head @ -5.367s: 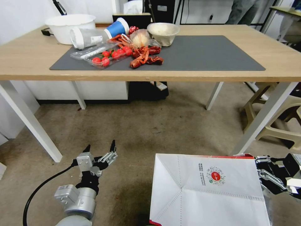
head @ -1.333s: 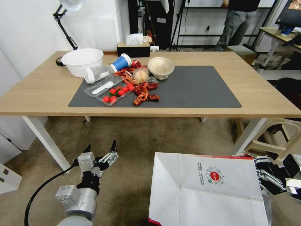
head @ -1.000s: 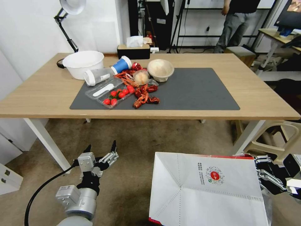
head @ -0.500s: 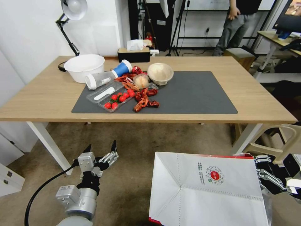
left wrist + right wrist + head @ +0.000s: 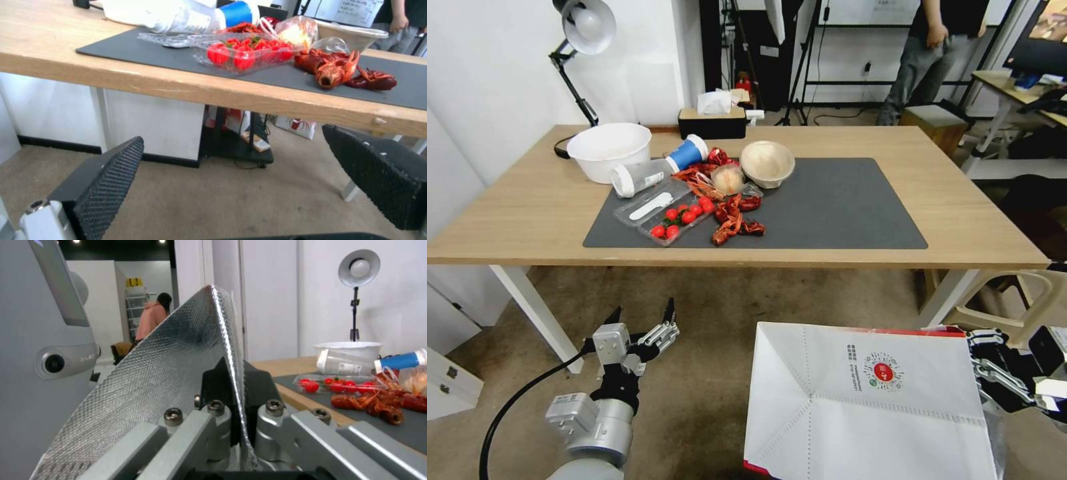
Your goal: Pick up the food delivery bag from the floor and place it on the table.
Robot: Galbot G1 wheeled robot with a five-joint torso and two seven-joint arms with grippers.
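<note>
Head view: right gripper (image 5: 984, 363) pinches the food delivery bag (image 5: 870, 407) clear of the floor (image 5: 727, 313); left gripper (image 5: 639, 320) spread, empty; crayfish (image 5: 734, 213) and tomatoes (image 5: 677, 220) crowd the table (image 5: 954, 207).

The large white paper food delivery bag with red side panels (image 5: 870, 407) runs off the head view's lower edge, so its base and what lies under it are hidden. The right tool (image 5: 984, 370) sits half behind the bag's side, and its arm is cut off at the right edge. In the right wrist view, crinkly silver foil lining (image 5: 169, 373) covers the tool's pads where they close on it. The long light-wood worktop (image 5: 133, 80) runs past both sides of the left wrist view
</note>
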